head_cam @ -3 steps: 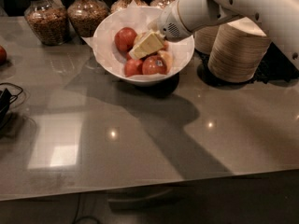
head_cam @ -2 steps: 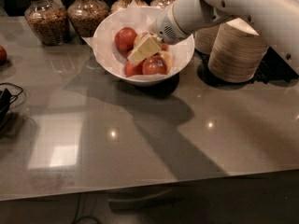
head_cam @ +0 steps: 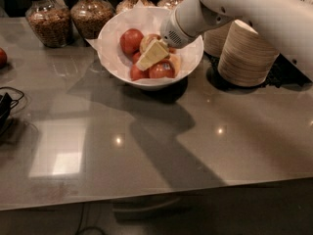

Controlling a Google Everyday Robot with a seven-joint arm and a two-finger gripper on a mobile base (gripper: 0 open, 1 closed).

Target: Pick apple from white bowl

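Polished grey stone countertop [head_cam: 146, 151] fills most of the camera view. A thick white robot arm [head_cam: 244, 9] enters from the upper right and slopes down to the left, casting a broad shadow across the counter.

The wide round white bowl lined with crinkled white paper [head_cam: 110, 58] stands at the back centre of the counter. Just to its right are stacks of ribbed beige paper bowls [head_cam: 247, 58]. To its left, two glass jars of brown granular food [head_cam: 46, 21] stand side by side against the back edge.

The yellowish-tan apple with a faint red blush [head_cam: 146, 40] lies inside the white bowl, near its middle. A solid red apple [head_cam: 131, 40] touches it on the left, and two more red apples [head_cam: 162, 71] lie at the front of the bowl.

The two-finger gripper [head_cam: 164, 60] is lowered into the bowl, directly in front of the yellowish-tan apple. Its pale wedge-shaped fingers [head_cam: 152, 55] stand spread apart; contact with any fruit cannot be made out.

A black cable [head_cam: 7, 106] lies at the left edge.
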